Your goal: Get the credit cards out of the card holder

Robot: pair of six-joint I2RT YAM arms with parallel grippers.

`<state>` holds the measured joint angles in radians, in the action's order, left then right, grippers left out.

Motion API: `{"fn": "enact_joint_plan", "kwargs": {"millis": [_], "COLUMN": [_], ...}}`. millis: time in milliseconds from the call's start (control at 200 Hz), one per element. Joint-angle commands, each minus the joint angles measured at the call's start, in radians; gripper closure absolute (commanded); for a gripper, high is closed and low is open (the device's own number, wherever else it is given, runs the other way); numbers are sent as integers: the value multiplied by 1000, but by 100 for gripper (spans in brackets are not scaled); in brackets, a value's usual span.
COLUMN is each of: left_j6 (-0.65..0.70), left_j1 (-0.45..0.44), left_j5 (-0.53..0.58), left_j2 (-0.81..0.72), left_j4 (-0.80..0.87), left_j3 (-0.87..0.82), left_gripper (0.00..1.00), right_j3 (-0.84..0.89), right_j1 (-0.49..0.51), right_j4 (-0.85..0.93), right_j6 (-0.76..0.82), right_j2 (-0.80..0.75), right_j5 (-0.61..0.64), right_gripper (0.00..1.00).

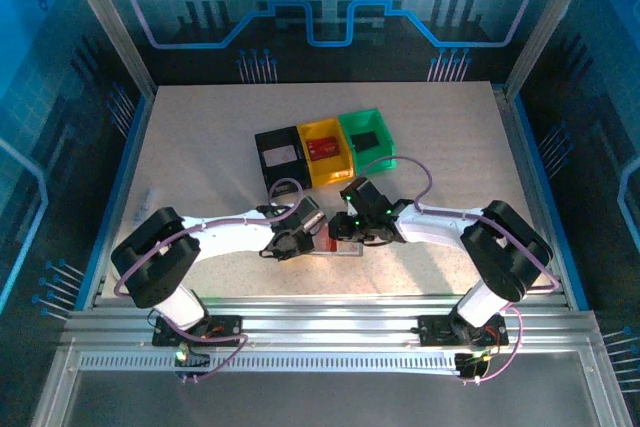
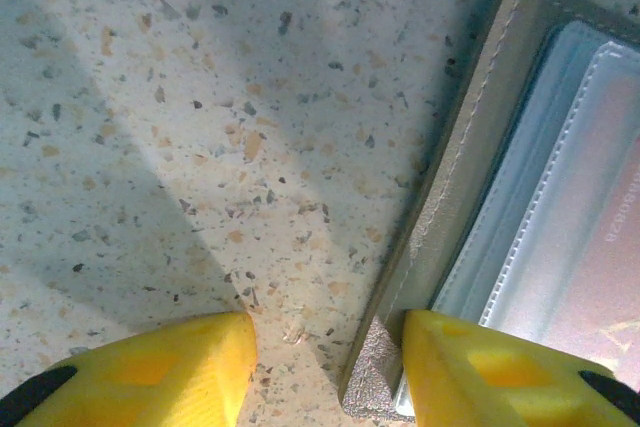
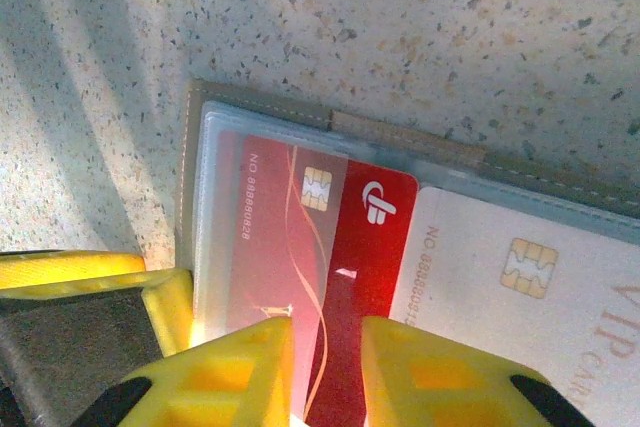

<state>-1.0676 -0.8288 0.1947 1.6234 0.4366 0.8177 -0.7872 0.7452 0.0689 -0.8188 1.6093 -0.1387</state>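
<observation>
On speckled table [image 2: 200, 97] | left gripper [image 2: 328, 337] half-open, leathery holder [image 2: 470, 147] | right gripper [image 3: 326, 337] narrow, glossy card [image 3: 365, 247]

Speckled table [image 1: 200, 137] with three small plastic bins, inside a blue-walled work cell.
The table top is pale stone-look, flecked with dark and tan specks. Near its middle three open bins stand in a touching row, slightly angled: a black bin [image 1: 275, 139] on the left, a yellow bin [image 1: 320, 125] in the centre, a green bin [image 1: 372, 115] on the right. A small black block [image 1: 366, 140] lies in the green bin. Aluminium rails [image 1: 320, 322] run along the near edge; blue panels [image 1: 320, 7] printed with circuit lines stand behind.
</observation>
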Motion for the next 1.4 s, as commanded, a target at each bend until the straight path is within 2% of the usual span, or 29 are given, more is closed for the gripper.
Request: {"fn": "enact_joint_plan", "kwargs": {"millis": [0, 650, 961, 1396], "left_j6": [-17, -30, -38, -50], "left_j1": [-33, -49, -52, -55], "left_j5": [-170, -188, -200, -211], "left_j2": [153, 199, 228, 257], "left_j4": [-191, -229, -257, -293], "left_j3": [-57, -60, -70, -82], "left_gripper": [54, 54, 54, 54], "right_j3": [-13, -3, 72, 165], "right_j1": [-5, -17, -21, -48], "right_j4": [29, -13, -168, -383], "right_j6": [8, 5, -15, -68], "right_j2": [12, 78, 99, 72], "right_j5": [-7, 9, -59, -145], "right_gripper": [76, 76, 77, 83]}}
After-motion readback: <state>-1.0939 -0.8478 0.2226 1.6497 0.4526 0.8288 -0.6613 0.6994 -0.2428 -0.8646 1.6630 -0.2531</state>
